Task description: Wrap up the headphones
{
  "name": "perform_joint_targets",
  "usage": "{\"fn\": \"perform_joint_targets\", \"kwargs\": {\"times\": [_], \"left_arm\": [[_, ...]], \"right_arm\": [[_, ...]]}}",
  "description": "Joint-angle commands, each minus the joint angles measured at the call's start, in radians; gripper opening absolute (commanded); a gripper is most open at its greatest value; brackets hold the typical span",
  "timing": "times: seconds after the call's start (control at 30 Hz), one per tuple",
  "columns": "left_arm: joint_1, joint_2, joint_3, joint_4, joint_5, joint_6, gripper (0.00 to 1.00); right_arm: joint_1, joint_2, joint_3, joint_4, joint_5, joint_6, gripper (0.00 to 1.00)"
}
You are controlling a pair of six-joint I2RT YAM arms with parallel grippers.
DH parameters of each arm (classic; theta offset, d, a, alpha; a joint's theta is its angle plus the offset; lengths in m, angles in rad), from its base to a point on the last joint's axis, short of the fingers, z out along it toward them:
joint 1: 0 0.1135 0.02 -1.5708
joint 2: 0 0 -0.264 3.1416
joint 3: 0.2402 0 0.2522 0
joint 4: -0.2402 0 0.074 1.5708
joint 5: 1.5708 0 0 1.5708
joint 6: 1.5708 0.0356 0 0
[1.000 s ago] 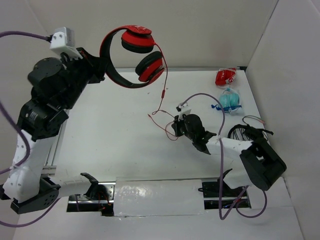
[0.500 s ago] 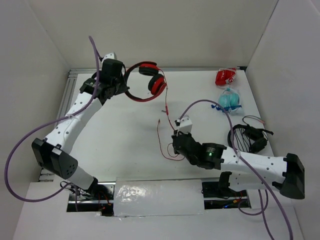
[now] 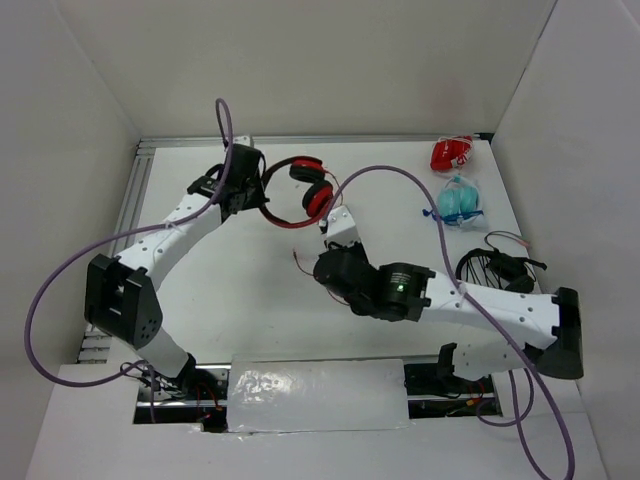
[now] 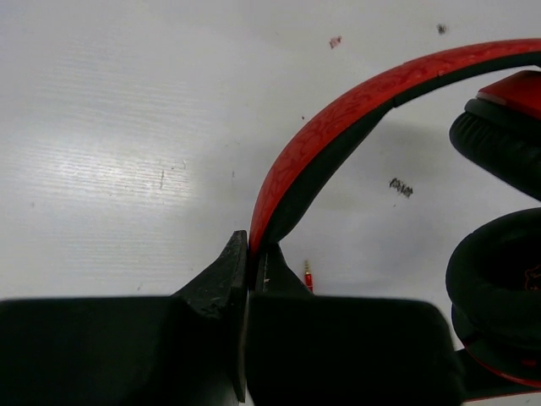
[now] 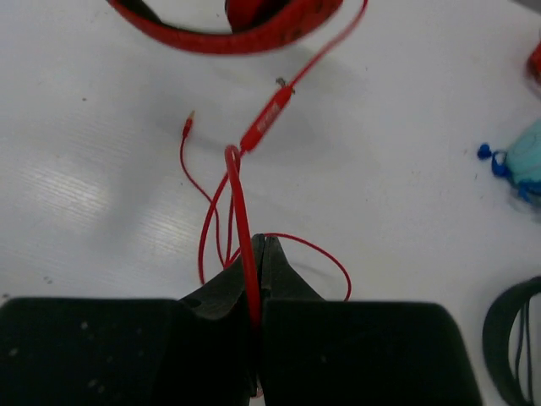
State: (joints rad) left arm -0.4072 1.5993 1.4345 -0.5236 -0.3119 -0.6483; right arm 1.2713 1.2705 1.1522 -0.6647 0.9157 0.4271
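Left gripper (image 4: 250,254), clamped on the red over-ear headphones (image 3: 320,200) at the headband, has lowered them toward the bench (image 3: 220,280). Right gripper (image 5: 255,254), pinching their thin red cable (image 5: 239,186), has closed in, so winding looks ready to start.

On the white table (image 5: 101,211), a teal packet (image 5: 522,161) lies ahead-right of the right claw (image 5: 256,241), a small red packet (image 3: 451,153) just beyond it, and a black coil of cord (image 5: 517,338) directly right.

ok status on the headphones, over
Left jaws shut on headband. Right jaws shut on cable. Headphones not wrapped, cable loose. Red packet, teal packet well clear.
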Motion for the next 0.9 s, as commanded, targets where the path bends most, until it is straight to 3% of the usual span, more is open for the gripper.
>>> {"fn": "perform_joint_targets", "kwargs": {"times": [0.0, 0.13, 0.23, 0.47, 0.6, 0.73, 0.83, 0.87], "left_arm": [[-0.008, -0.035, -0.087, 0.242, 0.138, 0.166, 0.0], [-0.082, -0.099, -0.238, 0.457, 0.25, 0.324, 0.0], [-0.131, -0.128, -0.315, 0.502, 0.303, 0.409, 0.0], [-0.266, -0.217, -0.477, 0.585, 0.482, 0.521, 0.0], [-0.344, -0.294, -0.523, 0.58, 0.485, 0.55, 0.0], [-0.435, -0.402, -0.594, 0.554, 0.488, 0.553, 0.0], [-0.514, -0.482, -0.643, 0.539, 0.418, 0.543, 0.0], [-0.541, -0.498, -0.646, 0.483, 0.337, 0.52, 0.0]], "right_arm": [[-0.05, -0.127, -0.009, 0.195, -0.113, -0.262, 0.0], [-0.226, -0.22, 0.038, 0.257, -0.32, -0.416, 0.0], [-0.311, -0.224, 0.102, 0.264, -0.475, -0.546, 0.0], [-0.473, -0.048, 0.315, 0.191, -0.525, -0.634, 0.0], [-0.568, 0.033, 0.411, 0.189, -0.523, -0.63, 0.0], [-0.728, 0.087, 0.492, 0.178, -0.627, -0.623, 0.0], [-0.817, 0.119, 0.509, 0.188, -0.676, -0.593, 0.0], [-0.887, 0.127, 0.517, 0.186, -0.683, -0.579, 0.0]]}}
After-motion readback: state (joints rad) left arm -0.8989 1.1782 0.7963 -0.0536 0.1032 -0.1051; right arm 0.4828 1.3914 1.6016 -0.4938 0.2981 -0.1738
